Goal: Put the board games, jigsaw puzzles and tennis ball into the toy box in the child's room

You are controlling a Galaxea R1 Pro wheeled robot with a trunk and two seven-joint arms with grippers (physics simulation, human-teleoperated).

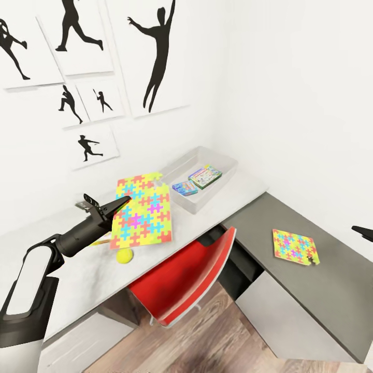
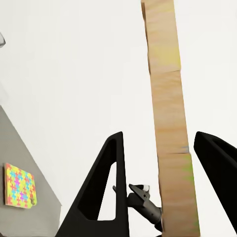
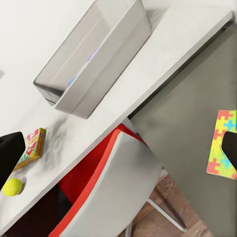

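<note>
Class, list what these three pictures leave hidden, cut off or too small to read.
- Print on the two game boxes in the grey bin: head view, too small.
- Right tool: head view, cut by the edge.
- Board game: right wrist view, partly behind a dark finger.

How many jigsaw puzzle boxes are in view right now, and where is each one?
2. One large jigsaw puzzle is held up by the left gripper above the table; a smaller jigsaw puzzle lies flat on the grey cabinet top.

White-shelled left arm (image 1: 28, 290), black wrist, tapered black jaws
</note>
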